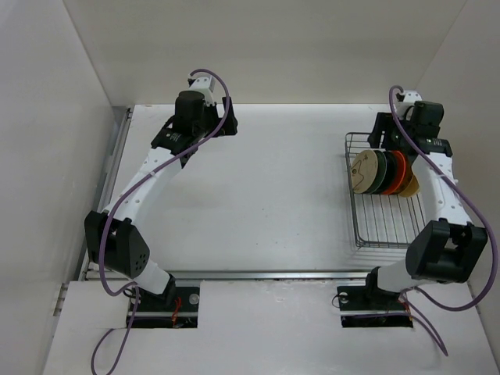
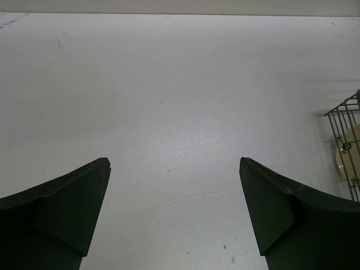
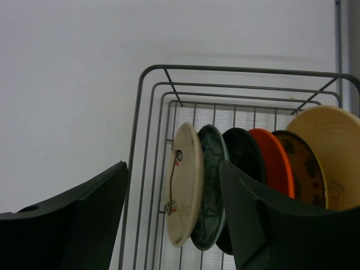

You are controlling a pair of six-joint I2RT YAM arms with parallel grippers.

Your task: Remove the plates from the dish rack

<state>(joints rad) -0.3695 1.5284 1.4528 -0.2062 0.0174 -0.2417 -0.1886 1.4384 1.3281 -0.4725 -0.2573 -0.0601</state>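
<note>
The silver wire dish rack (image 1: pixel 383 223) stands at the right of the table. Several plates stand on edge in its far half: cream (image 3: pixel 185 185), teal-blue (image 3: pixel 211 191), black (image 3: pixel 244 154), orange (image 3: pixel 273 160), gold-patterned dark (image 3: pixel 301 169) and a larger tan one (image 3: pixel 334 152). My right gripper (image 3: pixel 173 164) is open and empty, hovering above the rack's far end (image 1: pixel 388 134), its jaws either side of the cream and teal plates without touching them. My left gripper (image 2: pixel 174 160) is open and empty over bare table at the far left (image 1: pixel 226 125).
The rack's corner (image 2: pixel 340 115) and the cream plate (image 2: pixel 351 152) show at the right edge of the left wrist view. White walls enclose the table at the back and both sides. The rack's near half (image 1: pixel 387 230) holds no plates.
</note>
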